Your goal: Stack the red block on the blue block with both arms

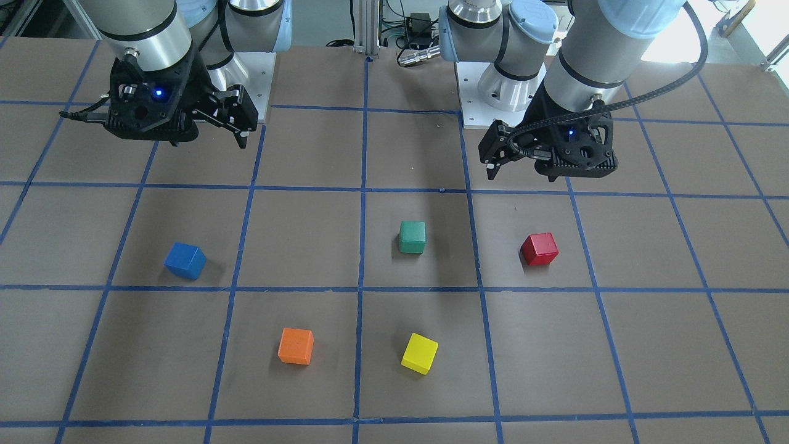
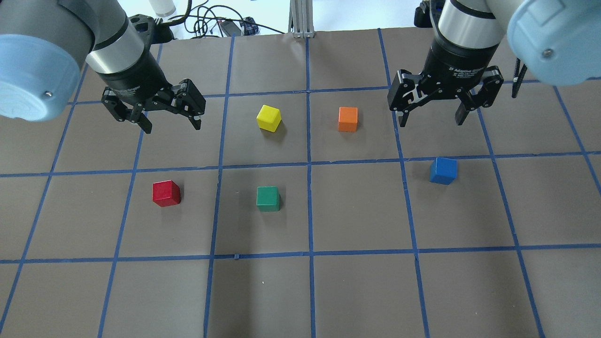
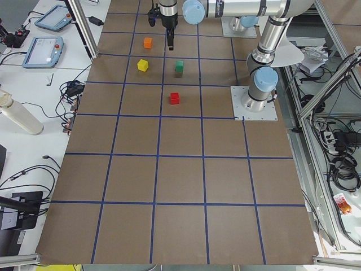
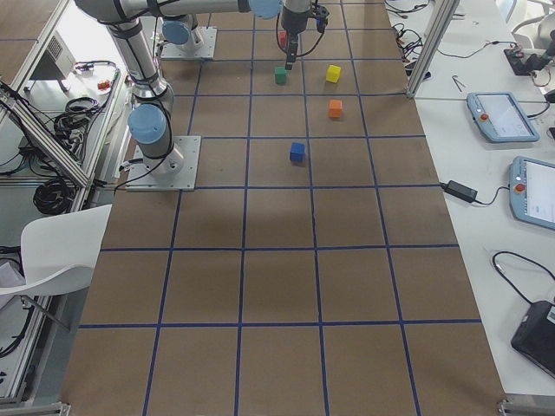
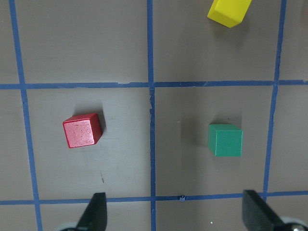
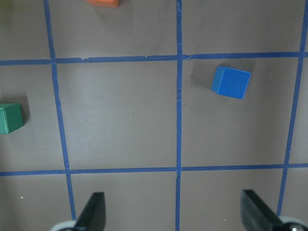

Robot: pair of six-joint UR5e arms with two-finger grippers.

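Note:
The red block [image 2: 166, 193] lies on the brown table on the left side of the overhead view, on the right in the front view [image 1: 539, 249], and on the left in the left wrist view [image 5: 83, 130]. The blue block [image 2: 443, 170] lies on the right side of the overhead view, on the left in the front view [image 1: 185, 260], and on the right in the right wrist view [image 6: 231, 82]. My left gripper [image 2: 171, 124] hangs open and empty above the table. My right gripper [image 2: 429, 119] hangs open and empty above the table.
A green block [image 2: 268, 198] sits to the right of the red one. A yellow block [image 2: 268, 117] and an orange block [image 2: 348, 119] lie farther out between the grippers. Blue tape lines grid the table. The arms' base plates [image 1: 481, 105] stand at the robot's edge.

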